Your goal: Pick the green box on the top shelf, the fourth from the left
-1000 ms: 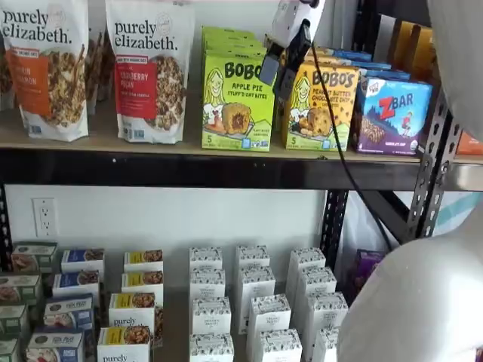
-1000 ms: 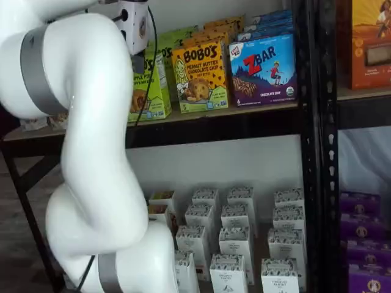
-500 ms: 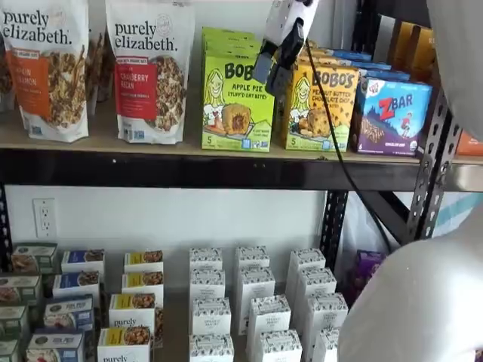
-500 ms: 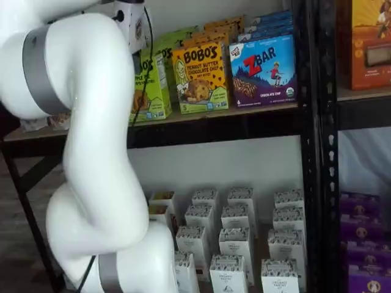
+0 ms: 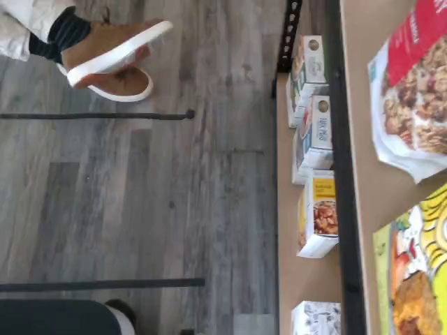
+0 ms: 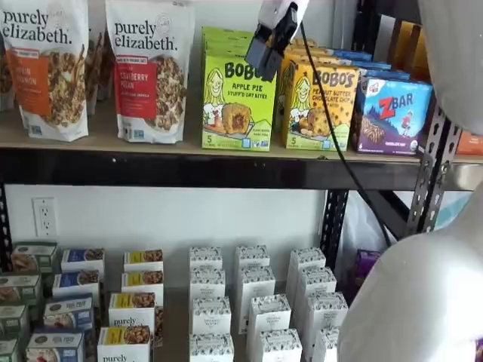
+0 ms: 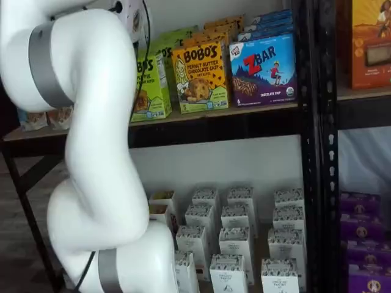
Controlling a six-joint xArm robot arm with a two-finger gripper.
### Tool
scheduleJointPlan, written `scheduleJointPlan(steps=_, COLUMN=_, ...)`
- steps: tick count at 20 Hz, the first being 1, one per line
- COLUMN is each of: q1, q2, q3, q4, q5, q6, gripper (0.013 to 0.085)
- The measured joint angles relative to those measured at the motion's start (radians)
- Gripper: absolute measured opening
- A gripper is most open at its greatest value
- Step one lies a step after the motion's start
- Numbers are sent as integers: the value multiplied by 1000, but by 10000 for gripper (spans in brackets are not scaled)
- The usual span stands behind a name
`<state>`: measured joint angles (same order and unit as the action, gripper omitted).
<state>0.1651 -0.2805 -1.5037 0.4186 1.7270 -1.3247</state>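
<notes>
So the green box (image 6: pixel 237 102) sits upright on the top shelf (image 6: pixel 226 167), front face out, with the cartoon girl and the oat-bite picture showing. More green cartons are lined up right behind it. On one side it has a purely elizabeth granola bag (image 6: pixel 149 69) with a red label, standing near but apart, and on the other side the yellow Bobo's peanut butter carton (image 6: pixel 319 105) stands just beside it, then the ZBar box (image 6: pixel 392 115) after that.

The gripper (image 6: pixel 266 47) hangs in front of the upper corner of the green box in a shelf view, tilted, white body up top and dark fingers pointing down-left. Looks like it's hovering in front of the carton, not touching. Honestly the fingers read as one dark lump from this angle, so the picture alone doesn't show a gap, but the jaws stand spread as wide as they go and nothing is between them. A black cable (image 6: pixel 332 128) drops from it across the yellow carton.

From the other side the big white arm (image 7: pixel 91 152) covers most of the green box (image 7: pixel 149 85), only a slice peeks out.

Wrist view is turned sideways: grey wood floor (image 5: pixel 154 188), somebody's brown shoe (image 5: pixel 115 59), and a bit of the lime carton (image 5: pixel 415 272) on the tan board.
</notes>
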Motion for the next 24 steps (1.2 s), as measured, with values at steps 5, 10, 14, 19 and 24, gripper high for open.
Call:
scheduleJointPlan(steps=5, q1=-5, q2=33, q3=-43, q4=8, q5=-3, q6=0, gripper=850)
scheduleJointPlan(steps=10, q1=-11, q2=64, q3=-83, q4=25, q5=-11, q6=1, gripper=850)
scheduleJointPlan(steps=14, q1=-16, q2=85, q3=-111, q4=30, q5=-23, q6=-1, gripper=850)
scheduleJointPlan(steps=19, q1=-23, q2=104, q3=-133, q4=29, q5=-40, q6=-6, gripper=850)
scheduleJointPlan(steps=24, q1=-29, q2=127, q3=-162, q4=27, q5=-51, q6=-9, gripper=850)
